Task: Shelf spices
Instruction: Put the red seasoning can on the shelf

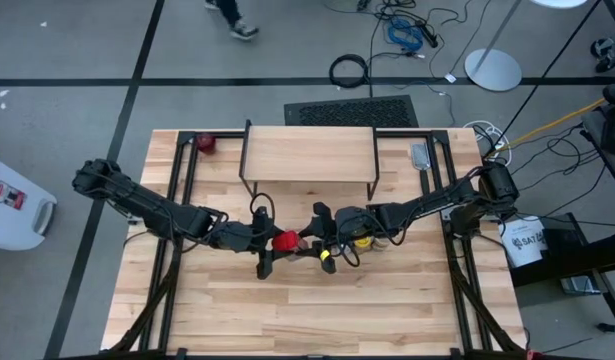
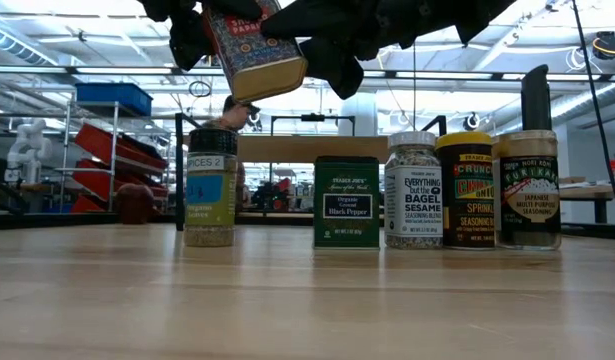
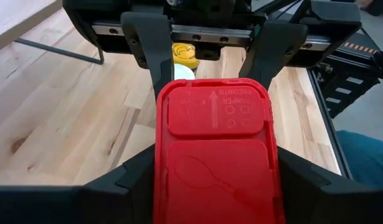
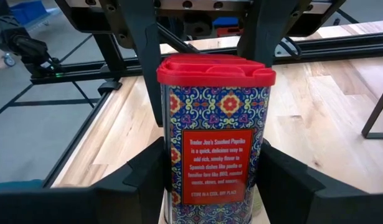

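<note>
— Paprika tin, red-lidded, hangs tilted above the tabletop, pinched between both tools: left tool, right tool.

— Handover, probably. Next, one lets go; the other carries it to the shelf.

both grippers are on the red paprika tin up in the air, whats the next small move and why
Probably open the left gripper and back it off. The red paprika tin hangs tilted above the table, with the right gripper apparently clamped on its sides too, which looks like a handover. Once freed, the right arm could carry it to the shelf, whose top is bare.
</note>
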